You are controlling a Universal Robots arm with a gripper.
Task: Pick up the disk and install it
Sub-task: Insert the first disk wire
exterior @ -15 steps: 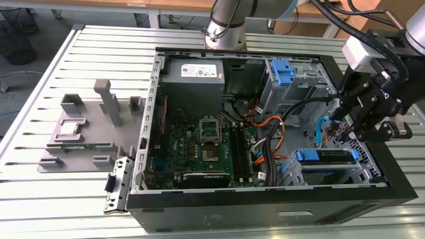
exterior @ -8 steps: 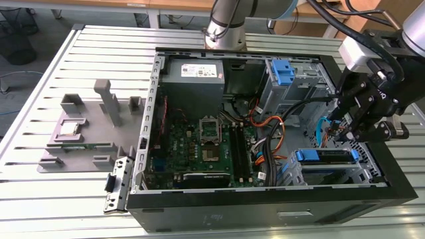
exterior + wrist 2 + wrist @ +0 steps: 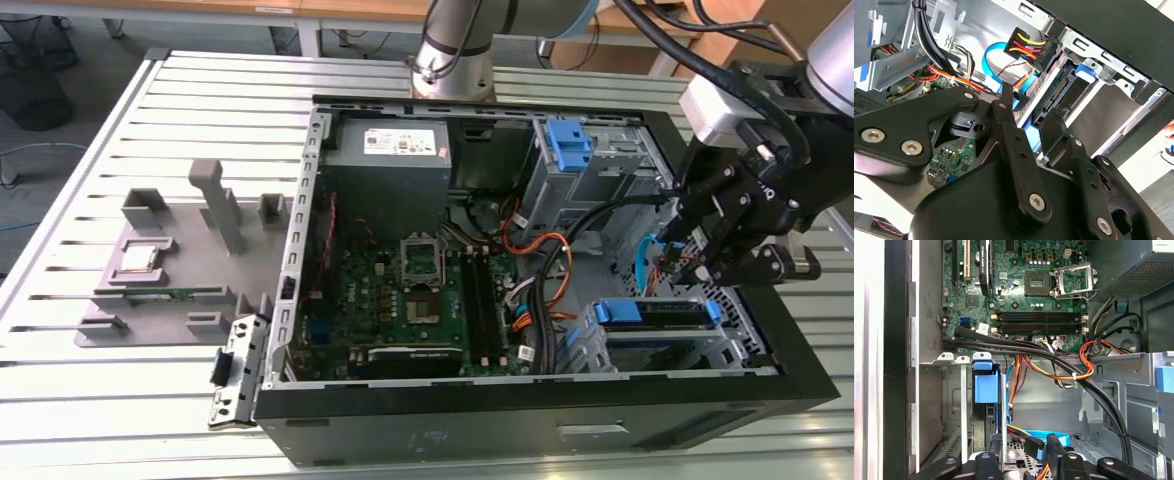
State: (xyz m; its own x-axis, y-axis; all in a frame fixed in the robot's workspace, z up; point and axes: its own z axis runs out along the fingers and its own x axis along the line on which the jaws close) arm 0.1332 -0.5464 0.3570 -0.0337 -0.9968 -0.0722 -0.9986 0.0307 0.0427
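ROBOT ARM OVER AN OPEN COMPUTER: At the exterior view's left, a grey fixture tray [image 3: 160, 270] lies on a slatted metal table [image 3: 80, 420]. Beside it is an open computer case [image 3: 534, 425] with its motherboard [image 3: 414, 290] and grey power-supply box [image 3: 387, 145] exposed. Behind the case, the base column of the robot arm [image 3: 447, 40] stands upright. A bare blue bracket [image 3: 570, 148] sits in the metal cage just right of the power supply.

Further right, the arm's wrist comes in from the exterior view's upper right, trailing black cables. It points the gripper [image 3: 707, 268] down into the drive cage at that end of the case. The disk [image 3: 650, 312] sits in a slot of that cage, its blue carrier frame facing the motherboard, just below the gripper.

In the second wrist view the two black fingers [image 3: 1004, 115] are spread apart with nothing between them. They are close over the disk's connector edge, near a loose black plug [image 3: 1029, 47] with red, yellow and orange wires and a blue data cable [image 3: 991, 55]. Whether a fingertip touches the disk cannot be told.
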